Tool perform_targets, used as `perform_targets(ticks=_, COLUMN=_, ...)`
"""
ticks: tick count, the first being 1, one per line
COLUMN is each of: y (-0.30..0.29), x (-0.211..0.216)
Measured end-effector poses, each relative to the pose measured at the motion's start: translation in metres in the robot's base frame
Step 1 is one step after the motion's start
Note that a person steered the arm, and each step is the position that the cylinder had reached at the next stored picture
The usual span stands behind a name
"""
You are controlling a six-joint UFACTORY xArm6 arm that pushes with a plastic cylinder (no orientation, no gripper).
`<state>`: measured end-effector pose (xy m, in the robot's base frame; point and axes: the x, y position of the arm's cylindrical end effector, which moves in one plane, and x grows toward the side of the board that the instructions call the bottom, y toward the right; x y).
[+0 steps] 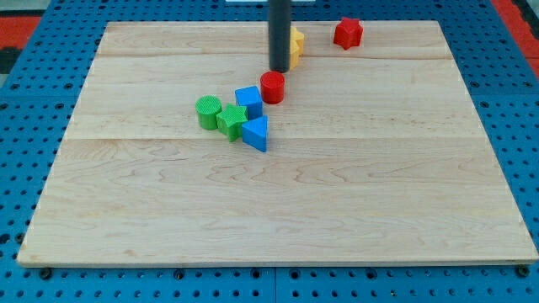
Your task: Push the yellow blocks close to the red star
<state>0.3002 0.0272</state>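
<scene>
The red star lies near the view's top, right of centre. A yellow block lies just left of it, partly hidden behind my rod, so its shape and whether it is one block or two cannot be made out. My tip rests on the board at the yellow block's left side, touching or nearly touching it, and just above the red cylinder.
A cluster sits left of centre: a blue cube, a green cylinder, a green star and a blue triangle. The wooden board lies on a blue pegboard surface.
</scene>
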Motion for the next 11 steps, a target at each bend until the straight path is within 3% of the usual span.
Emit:
perform_targets(ticks=1, y=0.016, x=-0.016)
perform_targets(ticks=2, y=-0.029, x=-0.018)
perform_targets(ticks=3, y=-0.012, x=-0.048)
perform_targets(ticks=4, y=0.054, x=-0.012)
perform_targets(ticks=5, y=0.003, x=-0.002)
perform_targets(ticks=6, y=-0.093, x=-0.03)
perform_targets(ticks=8, y=0.004, x=-0.081)
perform_targets(ticks=10, y=-0.004, x=-0.099)
perform_targets(ticks=11, y=0.028, x=-0.086)
